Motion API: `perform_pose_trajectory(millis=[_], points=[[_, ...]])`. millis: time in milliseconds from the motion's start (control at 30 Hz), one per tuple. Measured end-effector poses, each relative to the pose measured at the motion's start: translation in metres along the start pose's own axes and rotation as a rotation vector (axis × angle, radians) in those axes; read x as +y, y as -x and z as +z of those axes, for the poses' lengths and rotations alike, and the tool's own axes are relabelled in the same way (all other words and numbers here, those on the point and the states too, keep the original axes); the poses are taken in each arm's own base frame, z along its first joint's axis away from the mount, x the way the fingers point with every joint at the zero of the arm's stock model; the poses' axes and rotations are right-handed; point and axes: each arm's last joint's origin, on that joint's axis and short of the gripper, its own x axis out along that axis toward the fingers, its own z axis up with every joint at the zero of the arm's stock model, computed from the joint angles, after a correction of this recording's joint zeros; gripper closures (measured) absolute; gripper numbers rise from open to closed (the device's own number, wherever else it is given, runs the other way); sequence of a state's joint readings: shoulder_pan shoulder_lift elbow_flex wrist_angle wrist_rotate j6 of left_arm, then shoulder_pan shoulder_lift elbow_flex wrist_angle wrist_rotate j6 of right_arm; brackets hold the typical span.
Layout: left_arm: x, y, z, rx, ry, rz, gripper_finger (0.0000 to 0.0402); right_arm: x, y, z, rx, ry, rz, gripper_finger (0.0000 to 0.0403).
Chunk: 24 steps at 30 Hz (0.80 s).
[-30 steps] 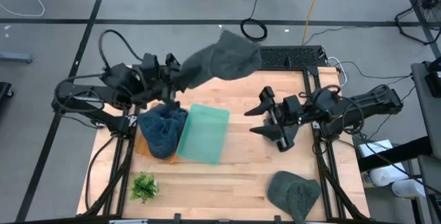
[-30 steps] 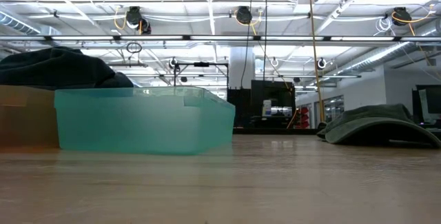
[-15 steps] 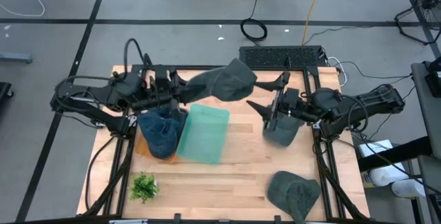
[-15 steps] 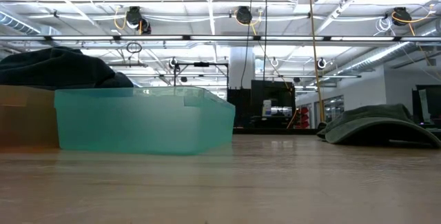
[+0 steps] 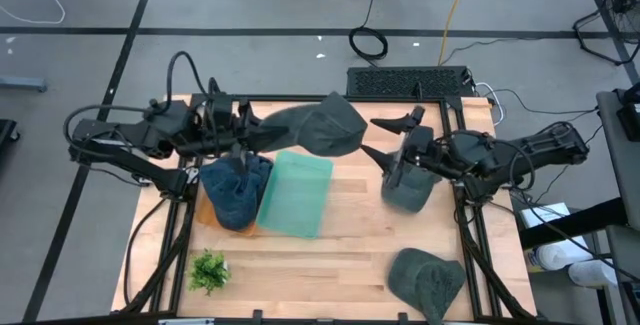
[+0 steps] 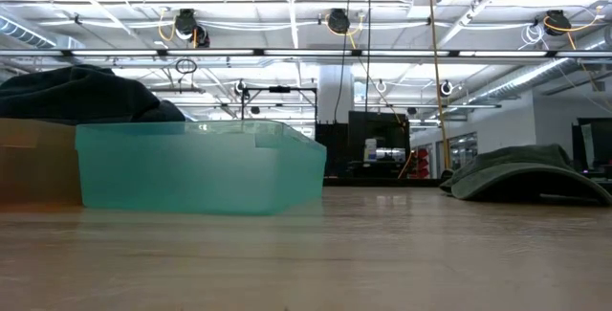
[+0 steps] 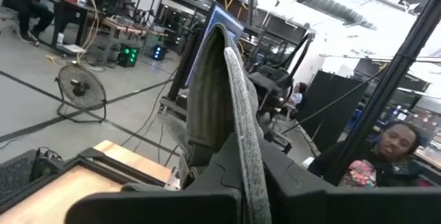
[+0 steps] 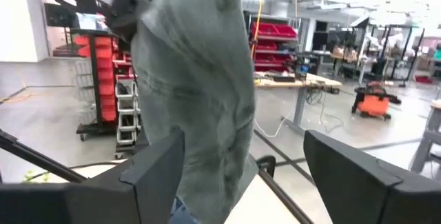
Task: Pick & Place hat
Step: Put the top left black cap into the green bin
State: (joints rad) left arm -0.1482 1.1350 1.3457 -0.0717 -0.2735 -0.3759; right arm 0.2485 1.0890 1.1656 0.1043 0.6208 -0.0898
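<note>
Hat, a soft grey-green cap, hangs in the air above the back of the surface, between the two arms and over the teal bin. The left tool is clenched on one edge of it; the right tool stands spread wide just beside its free end. It looks light and floppy, so a pinch on the fabric edge should serve best.

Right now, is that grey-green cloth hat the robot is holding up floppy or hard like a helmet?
Probably floppy: the grey-green cloth hat has a soft, creased crown beyond the brim that the left gripper pinches. It looks light too, since one small pinch holds it up. It likely won't roll; the other hat lies slumped on the wooden table.
</note>
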Motion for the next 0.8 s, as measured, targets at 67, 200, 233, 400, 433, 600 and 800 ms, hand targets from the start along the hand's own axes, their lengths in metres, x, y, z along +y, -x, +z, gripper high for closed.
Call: perform_pose_trajectory(millis=[67,200,233,400,433,600,800], points=[[0.0001,-0.0027,-0.0025,0.01,-0.002,0.002,0.0394,0.0013,-0.0019,-0.0014,0.003,0.003,0.0,0.0123],[0.0004,-0.0085,-0.0078,0.029,0.01,0.005,0.0394,0.0043,-0.0036,-0.0009,-0.015,-0.021,0.05,0.0132],[0.0004,-0.0086,-0.0079,0.031,0.011,0.003,0.0394,0.0048,-0.0043,-0.001,-0.017,-0.031,0.051,0.0135],[0.0001,-0.0079,-0.0067,0.024,0.014,-0.002,0.0394,0.0058,-0.0052,-0.0021,-0.013,-0.031,0.066,0.0174],[0.0001,-0.008,-0.0067,0.023,0.014,-0.002,0.0394,0.006,-0.0051,-0.0018,-0.016,-0.033,0.075,0.0186],[-0.0009,-0.0079,-0.0055,0.017,0.017,-0.023,0.0394,0.0061,-0.0051,-0.0018,-0.016,-0.032,0.077,0.0259],[-0.0009,-0.008,-0.0059,0.021,0.017,-0.027,0.0394,0.0061,-0.0051,-0.0019,-0.016,-0.026,0.076,0.0374]])
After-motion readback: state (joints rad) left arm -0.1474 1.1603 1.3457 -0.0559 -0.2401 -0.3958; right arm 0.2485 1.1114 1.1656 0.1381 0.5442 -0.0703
